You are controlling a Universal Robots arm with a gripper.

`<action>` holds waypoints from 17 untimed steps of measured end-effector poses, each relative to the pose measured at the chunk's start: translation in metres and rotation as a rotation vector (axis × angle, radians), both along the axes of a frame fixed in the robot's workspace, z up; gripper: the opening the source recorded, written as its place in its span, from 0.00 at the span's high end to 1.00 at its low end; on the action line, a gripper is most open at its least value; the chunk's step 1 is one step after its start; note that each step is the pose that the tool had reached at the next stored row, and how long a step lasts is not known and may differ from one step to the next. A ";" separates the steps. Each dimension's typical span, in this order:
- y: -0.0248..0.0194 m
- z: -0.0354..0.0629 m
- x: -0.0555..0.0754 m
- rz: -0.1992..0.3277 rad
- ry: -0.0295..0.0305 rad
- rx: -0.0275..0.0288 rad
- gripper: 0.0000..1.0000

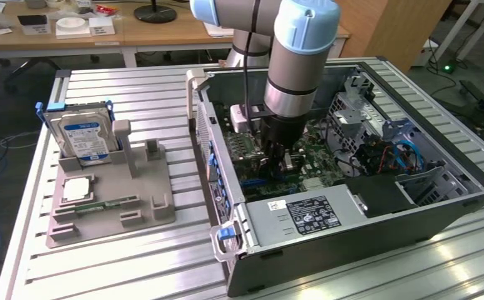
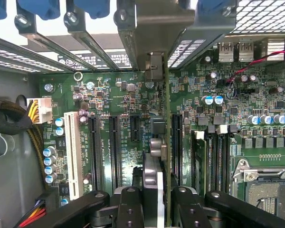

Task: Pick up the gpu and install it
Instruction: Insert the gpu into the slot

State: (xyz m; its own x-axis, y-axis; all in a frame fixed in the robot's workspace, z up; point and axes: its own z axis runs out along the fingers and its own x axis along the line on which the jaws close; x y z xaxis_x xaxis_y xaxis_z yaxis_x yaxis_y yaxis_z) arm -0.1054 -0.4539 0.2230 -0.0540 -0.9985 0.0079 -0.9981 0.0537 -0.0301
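In the wrist view the gpu [image 2: 156,142] stands edge-on between my fingers [image 2: 131,204], its green board edge and black cooler running up to its metal bracket at the case's rear slot openings. My gripper [image 2: 156,202] is shut on it. The card hangs over the motherboard [image 2: 123,104], between the black expansion slots [image 2: 113,152]; I cannot tell whether it touches one. In the exterior view my gripper [image 1: 279,155] reaches straight down into the open computer case [image 1: 441,215], with the gpu [image 1: 289,165] just showing below it.
A power supply [image 1: 308,215] fills the case's near end, and cables and drive cages [image 1: 391,156] sit at the exterior view's right. On the exterior view's left, a grey fixture [image 1: 142,215] holds a hard drive [image 1: 83,139], a memory stick [image 1: 108,204] and a chip [image 1: 77,189].
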 end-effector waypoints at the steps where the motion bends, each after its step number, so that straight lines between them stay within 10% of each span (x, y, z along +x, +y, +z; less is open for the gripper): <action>1: 0.0000 0.0000 0.000 0.000 0.0000 -0.0001 0.72; 17: 0.0000 -0.0075 0.000 0.000 0.0000 -0.0011 0.72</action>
State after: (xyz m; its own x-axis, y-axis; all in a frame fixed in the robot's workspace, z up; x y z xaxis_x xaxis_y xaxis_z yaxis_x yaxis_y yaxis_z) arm -0.1056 -0.4539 0.2155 -0.0540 -0.9985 0.0090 -0.9981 0.0537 -0.0302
